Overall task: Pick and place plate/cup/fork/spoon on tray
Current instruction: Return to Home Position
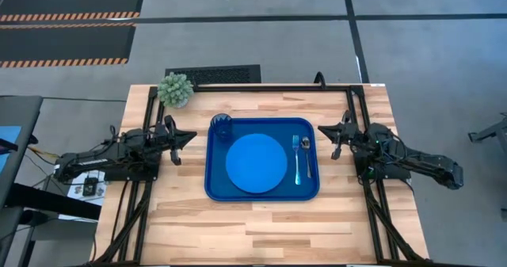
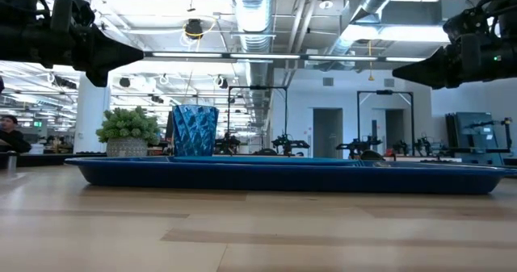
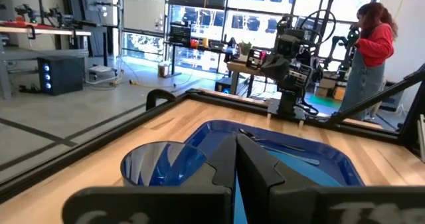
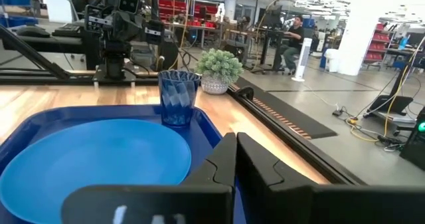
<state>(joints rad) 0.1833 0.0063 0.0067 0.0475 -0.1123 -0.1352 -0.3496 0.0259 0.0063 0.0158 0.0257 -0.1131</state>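
The dark-blue tray [image 1: 212, 184] lies in the middle of the table. On it lie the light-blue plate [image 1: 255, 162], the dark-blue cup [image 1: 222, 127] upright in its far left corner, and the fork [image 1: 296, 158] and the spoon [image 1: 306, 152] side by side along its right end. My left gripper [image 1: 192, 136] hovers shut and empty left of the tray, above the table. My right gripper [image 1: 321, 129] hovers shut and empty right of the tray. The cup also shows in the left wrist view [image 3: 159, 164] and the right wrist view [image 4: 178, 98].
A small green potted plant [image 1: 175, 89] stands at the table's far left corner. A black frame [image 1: 348, 86] runs along the far edge and both sides. Bare wood lies in front of the tray [image 1: 261, 227]. People stand in the room beyond the table [image 3: 372, 54].
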